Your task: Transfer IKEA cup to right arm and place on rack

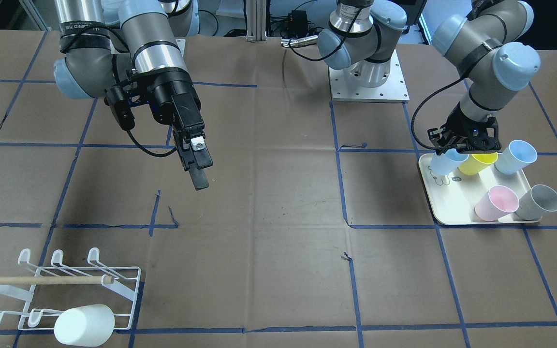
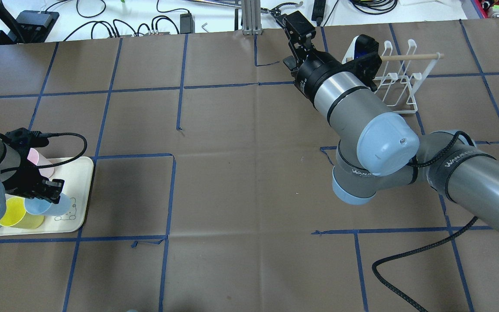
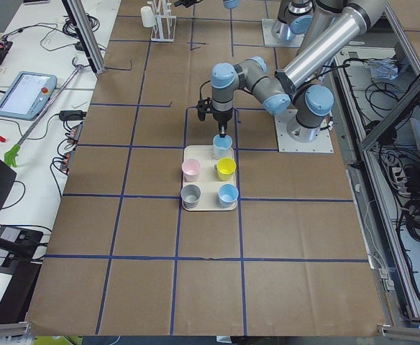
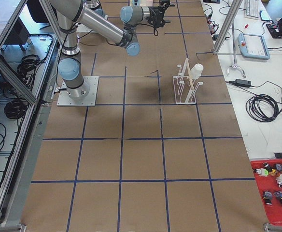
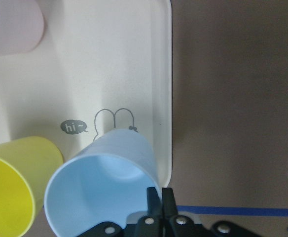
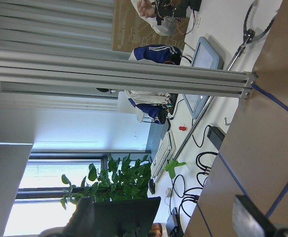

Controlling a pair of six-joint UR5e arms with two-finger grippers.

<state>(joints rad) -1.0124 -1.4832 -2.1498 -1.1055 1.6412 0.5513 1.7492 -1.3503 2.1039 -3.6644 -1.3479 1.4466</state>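
Observation:
My left gripper (image 1: pixel 454 150) (image 5: pixel 160 196) is shut on the rim of a light blue cup (image 1: pixel 447 163) (image 5: pixel 102 190). The cup tilts, with its base over the near corner of the cream tray (image 1: pixel 445 215) (image 5: pixel 134 64). I cannot tell whether the base touches the tray. My right gripper (image 1: pixel 197 162) (image 2: pixel 295 27) hangs open and empty above the table, far from the cup. The white wire rack (image 1: pixel 65 282) (image 2: pixel 399 84) with a wooden dowel stands at the table corner on my right. A white cup (image 1: pixel 84 326) sits on it.
The tray also holds a yellow cup (image 1: pixel 477 163), another blue cup (image 1: pixel 515 157), a pink cup (image 1: pixel 496 203) and a grey cup (image 1: pixel 539 202). The left arm's base plate (image 1: pixel 369 84) sits at the back. Brown paper with blue tape lines covers the table.

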